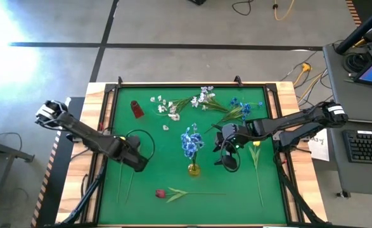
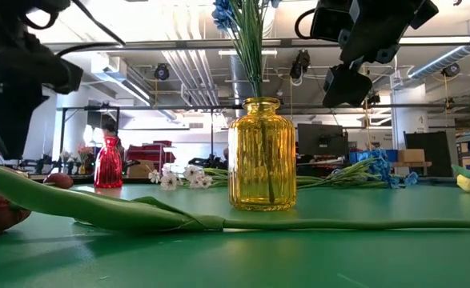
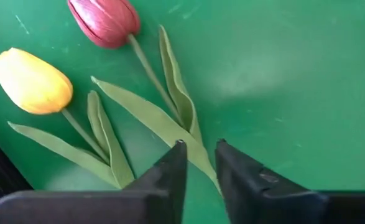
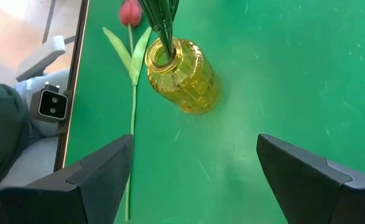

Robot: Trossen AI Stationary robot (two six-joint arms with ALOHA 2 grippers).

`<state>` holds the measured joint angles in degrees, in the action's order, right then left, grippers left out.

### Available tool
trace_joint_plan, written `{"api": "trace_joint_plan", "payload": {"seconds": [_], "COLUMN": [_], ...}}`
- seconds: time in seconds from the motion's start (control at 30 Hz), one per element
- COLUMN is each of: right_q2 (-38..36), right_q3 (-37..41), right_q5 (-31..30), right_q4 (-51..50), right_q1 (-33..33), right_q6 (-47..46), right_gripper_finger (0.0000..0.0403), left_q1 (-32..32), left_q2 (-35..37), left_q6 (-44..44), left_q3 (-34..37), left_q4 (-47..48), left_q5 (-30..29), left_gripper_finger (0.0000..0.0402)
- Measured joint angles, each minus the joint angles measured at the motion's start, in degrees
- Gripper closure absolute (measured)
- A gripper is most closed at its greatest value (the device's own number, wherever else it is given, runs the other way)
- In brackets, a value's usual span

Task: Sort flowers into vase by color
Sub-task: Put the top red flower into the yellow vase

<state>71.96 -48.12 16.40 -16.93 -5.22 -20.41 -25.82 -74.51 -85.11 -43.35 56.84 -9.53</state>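
Lying closest to the low camera, a red-pink tulip stretches its stem along the table's front edge. Behind it, near the table's middle, stands the yellow vase with blue flowers upright in it. White sprays and more blue blooms lie toward the back edge beside a small red vase. One yellow tulip rests near the right edge.

Spread wide and empty, the right tool hovers just right of the vase. Fingers nearly closed, the left tool sits over a red-pink tulip's stem at the left edge, a second yellow tulip alongside; whether it grips is unclear.
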Motion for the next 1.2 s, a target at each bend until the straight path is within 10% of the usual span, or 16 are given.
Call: {"api": "trace_joint_plan", "payload": {"seconds": [0.43,1.2], "right_q2": [0.01,0.04], "right_q3": [0.00,0.00], "right_q5": [0.02,0.02], "right_q4": [0.05,1.33], "right_q1": [0.00,-0.01], "right_q6": [-0.03,0.01], "right_gripper_finger": [0.0067,0.0067], "left_q1": [0.26,0.37], "left_q2": [-9.91,-13.04], "left_q6": [-0.99,-0.13], "left_q3": [0.18,2.11], "left_q4": [0.14,-5.44], "left_q5": [-3.43,-3.77], "left_gripper_finger": [0.0194,0.0364]}}
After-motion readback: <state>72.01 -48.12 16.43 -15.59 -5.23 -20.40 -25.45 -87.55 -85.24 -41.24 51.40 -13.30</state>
